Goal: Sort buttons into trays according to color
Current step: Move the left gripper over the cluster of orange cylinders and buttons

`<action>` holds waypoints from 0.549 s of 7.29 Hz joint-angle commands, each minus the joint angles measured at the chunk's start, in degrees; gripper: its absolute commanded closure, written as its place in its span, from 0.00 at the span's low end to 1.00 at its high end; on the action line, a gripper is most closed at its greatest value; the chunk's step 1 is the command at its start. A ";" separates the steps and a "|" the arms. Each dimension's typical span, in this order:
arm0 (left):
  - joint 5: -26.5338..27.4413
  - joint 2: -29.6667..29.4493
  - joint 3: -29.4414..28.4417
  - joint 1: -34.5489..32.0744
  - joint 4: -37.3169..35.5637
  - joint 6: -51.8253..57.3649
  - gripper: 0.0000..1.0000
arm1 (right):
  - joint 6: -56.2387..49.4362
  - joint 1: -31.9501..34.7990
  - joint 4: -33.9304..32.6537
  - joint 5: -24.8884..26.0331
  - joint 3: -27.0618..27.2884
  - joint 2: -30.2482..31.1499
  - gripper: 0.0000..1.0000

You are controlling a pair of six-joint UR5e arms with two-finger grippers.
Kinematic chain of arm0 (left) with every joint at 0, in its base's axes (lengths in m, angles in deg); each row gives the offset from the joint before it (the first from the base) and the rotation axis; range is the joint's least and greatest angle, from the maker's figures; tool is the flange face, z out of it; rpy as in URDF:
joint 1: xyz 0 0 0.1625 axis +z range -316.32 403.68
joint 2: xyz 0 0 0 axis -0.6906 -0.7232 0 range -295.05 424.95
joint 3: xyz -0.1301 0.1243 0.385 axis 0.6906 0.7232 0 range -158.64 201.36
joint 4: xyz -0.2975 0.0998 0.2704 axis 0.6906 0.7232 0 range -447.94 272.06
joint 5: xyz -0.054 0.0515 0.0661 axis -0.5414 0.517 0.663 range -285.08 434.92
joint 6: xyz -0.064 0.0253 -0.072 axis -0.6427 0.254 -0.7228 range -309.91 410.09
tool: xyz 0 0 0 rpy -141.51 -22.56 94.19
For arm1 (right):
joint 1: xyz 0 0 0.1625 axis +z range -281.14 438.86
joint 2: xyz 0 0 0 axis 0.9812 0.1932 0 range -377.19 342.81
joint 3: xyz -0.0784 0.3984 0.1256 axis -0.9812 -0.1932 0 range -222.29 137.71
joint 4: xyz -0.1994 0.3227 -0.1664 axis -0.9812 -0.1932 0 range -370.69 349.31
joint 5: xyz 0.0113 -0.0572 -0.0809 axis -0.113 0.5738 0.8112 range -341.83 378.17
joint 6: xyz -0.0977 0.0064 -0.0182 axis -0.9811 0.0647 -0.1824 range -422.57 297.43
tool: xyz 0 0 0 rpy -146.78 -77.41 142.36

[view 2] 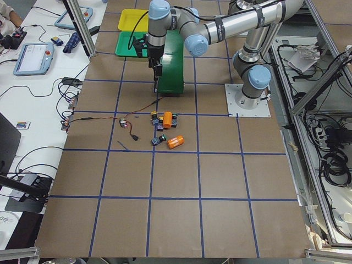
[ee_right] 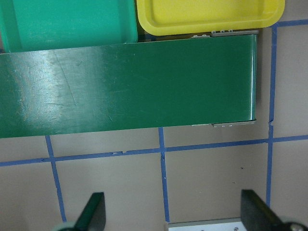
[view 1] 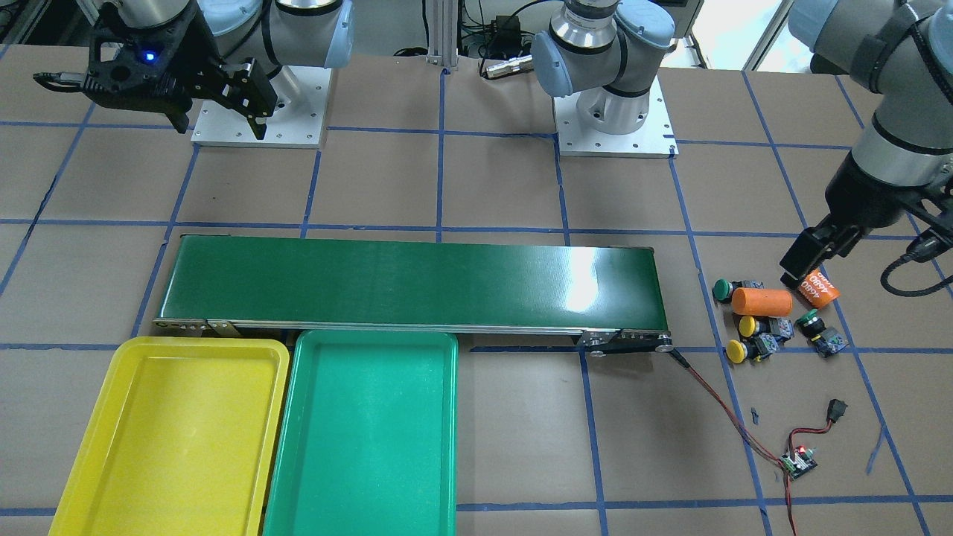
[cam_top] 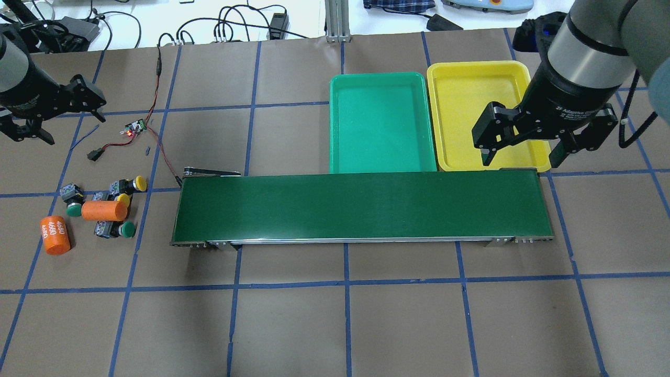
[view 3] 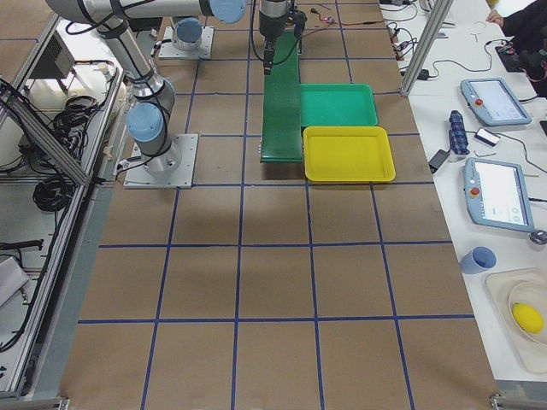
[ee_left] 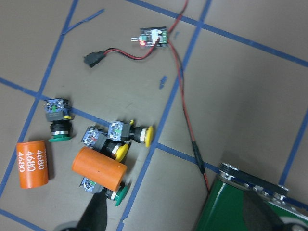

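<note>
Four buttons lie in a cluster on the table beyond the conveyor's end on my left side: two yellow-capped [cam_top: 140, 183] [cam_top: 123, 199] and two green-capped [cam_top: 74, 210] [cam_top: 127, 229]. The left wrist view shows them too, yellow [ee_left: 149, 135] [ee_left: 121, 151] and green [ee_left: 60, 137] [ee_left: 119, 193]. My left gripper [cam_top: 73, 128] is open and empty, high above the table beside the cluster. The green tray [cam_top: 382, 123] and yellow tray [cam_top: 481, 115] lie side by side, both empty. My right gripper [cam_top: 520, 162] is open and empty above the table by the conveyor's long side away from the trays.
A plain orange cylinder [cam_top: 104, 210] lies among the buttons, touching some. An orange "4680" cylinder [cam_top: 55, 234] lies beside them. A long dark-green conveyor belt [cam_top: 361, 209] runs between the buttons and the trays. A small circuit board [cam_top: 134, 128] with red wires and a black switch [cam_top: 95, 154] lies nearby.
</note>
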 commanded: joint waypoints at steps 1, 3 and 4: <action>0.26 -0.67 0.03 0.68 -0.12 -16.48 0.00 | 0.07 0.00 0.00 0.01 0.00 0.00 0.00; 2.19 -1.99 0.03 3.91 -0.30 -27.86 0.00 | 0.07 0.00 0.00 0.10 0.00 0.00 0.00; 2.28 -2.17 0.12 5.68 -0.30 -28.59 0.00 | 0.07 0.00 0.00 0.10 0.00 0.00 0.00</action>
